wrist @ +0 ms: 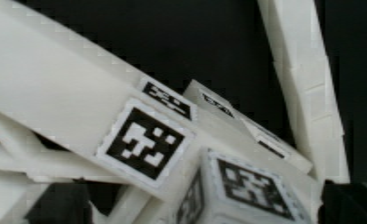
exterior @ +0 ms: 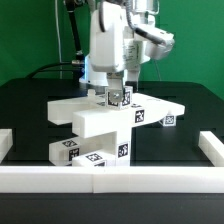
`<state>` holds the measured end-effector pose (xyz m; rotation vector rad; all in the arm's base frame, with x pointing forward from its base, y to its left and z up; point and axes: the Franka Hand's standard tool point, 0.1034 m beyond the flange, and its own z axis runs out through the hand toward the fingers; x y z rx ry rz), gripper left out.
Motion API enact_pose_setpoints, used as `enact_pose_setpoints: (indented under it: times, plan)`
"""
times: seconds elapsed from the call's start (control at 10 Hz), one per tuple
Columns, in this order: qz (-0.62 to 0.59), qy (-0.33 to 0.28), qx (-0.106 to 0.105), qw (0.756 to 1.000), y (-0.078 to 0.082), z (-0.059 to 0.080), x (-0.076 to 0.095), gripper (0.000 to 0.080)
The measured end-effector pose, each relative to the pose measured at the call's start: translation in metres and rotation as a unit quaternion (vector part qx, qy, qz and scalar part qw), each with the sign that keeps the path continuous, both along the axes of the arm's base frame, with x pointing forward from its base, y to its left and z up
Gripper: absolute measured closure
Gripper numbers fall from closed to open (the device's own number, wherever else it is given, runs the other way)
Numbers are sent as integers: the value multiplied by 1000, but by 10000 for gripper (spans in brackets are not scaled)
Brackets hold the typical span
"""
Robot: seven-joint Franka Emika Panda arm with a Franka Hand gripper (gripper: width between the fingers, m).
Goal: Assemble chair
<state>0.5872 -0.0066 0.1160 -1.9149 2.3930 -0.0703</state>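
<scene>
near pincer (exterior: 112,94) tip visible in front of chair parts (exterior: 100,125), arm (exterior: 105,40) cropped

A plain green backdrop (exterior: 30,40) stands behind the table (exterior: 25,105), evenly lit, a little brighter towards the exterior view's left. The table top is matt black, with a faint grey sheen near its far edge. A long white border rail (exterior: 110,180) lies along the near edge and turns at both near corners into short stubs along the side edges. Shadows are soft and faint
</scene>
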Motion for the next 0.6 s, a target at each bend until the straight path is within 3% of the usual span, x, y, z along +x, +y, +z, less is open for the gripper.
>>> enact_pose_setpoints:
  times: [0.4,0.6]
  plan:
    - [157,-1,-14,987,-1,-1,-1,151]
    - [266,3,-33,963,-2,0,1,151]
